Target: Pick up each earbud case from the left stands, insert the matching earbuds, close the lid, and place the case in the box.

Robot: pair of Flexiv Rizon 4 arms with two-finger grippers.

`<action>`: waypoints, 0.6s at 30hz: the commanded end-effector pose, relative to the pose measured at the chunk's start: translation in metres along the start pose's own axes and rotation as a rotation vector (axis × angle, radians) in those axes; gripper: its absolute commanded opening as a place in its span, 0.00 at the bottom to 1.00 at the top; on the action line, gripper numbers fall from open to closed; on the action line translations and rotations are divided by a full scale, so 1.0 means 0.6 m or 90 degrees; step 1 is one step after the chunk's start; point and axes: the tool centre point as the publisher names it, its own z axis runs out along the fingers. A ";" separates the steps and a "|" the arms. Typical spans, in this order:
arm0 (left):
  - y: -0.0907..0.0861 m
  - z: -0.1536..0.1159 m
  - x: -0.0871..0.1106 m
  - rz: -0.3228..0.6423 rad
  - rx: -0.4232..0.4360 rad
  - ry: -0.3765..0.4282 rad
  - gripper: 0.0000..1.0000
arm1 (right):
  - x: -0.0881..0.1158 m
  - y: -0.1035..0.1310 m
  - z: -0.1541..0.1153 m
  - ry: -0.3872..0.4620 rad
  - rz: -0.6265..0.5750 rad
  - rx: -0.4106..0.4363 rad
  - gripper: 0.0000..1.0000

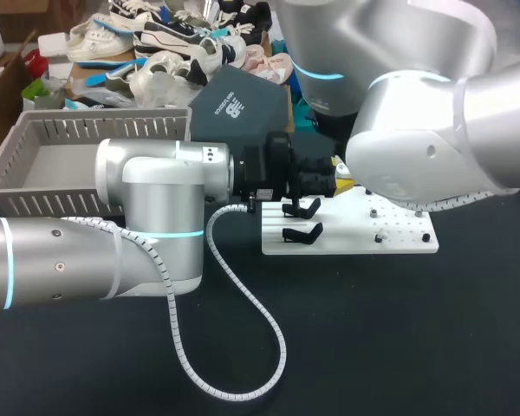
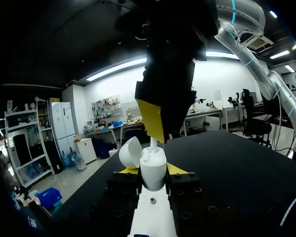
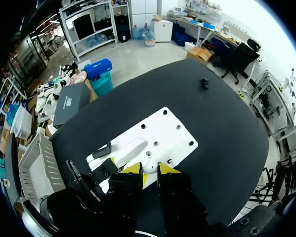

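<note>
The move turns on a vertical line-up. The white earbud case (image 2: pixel 153 165) stands upright with its mouth facing up and its rounded lid (image 2: pixel 129 152) hinged back to one side. The white earbud (image 2: pixel 153 143) hangs straight above that mouth, its stem in line with the case's long axis and already at, or just inside, the opening. From here the insertion looks like a short straight push down with little sideways correction.

The left gripper (image 2: pixel 153 172) is clamped on the case, one yellow tip on each flank, and holds it clear of the table. The right gripper (image 3: pixel 150 170) comes down from above with its fingers drawn close together, apparently pinching the earbud. It is therefore the arm that must travel.

The open lid sits just beside the descending finger and is the likeliest thing to be clipped. Under and beyond both grippers lies the white base plate (image 1: pixel 390 234) with its black stands (image 1: pixel 302 232), close below. The grey slatted basket (image 1: pixel 35 143) sits well apart on the left arm's side, with a dark grey shoebox (image 1: pixel 243 104) beside it.
</note>
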 end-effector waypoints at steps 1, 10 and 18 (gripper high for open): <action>0.000 0.001 0.002 0.001 -0.001 -0.002 0.00 | 0.000 -0.001 0.001 0.000 0.001 0.000 0.00; 0.000 0.001 0.002 0.001 -0.001 -0.002 0.00 | -0.001 -0.002 0.002 -0.003 -0.001 0.005 0.00; 0.000 0.001 0.002 0.001 -0.001 -0.002 0.00 | -0.005 0.000 0.002 -0.003 -0.003 0.002 0.00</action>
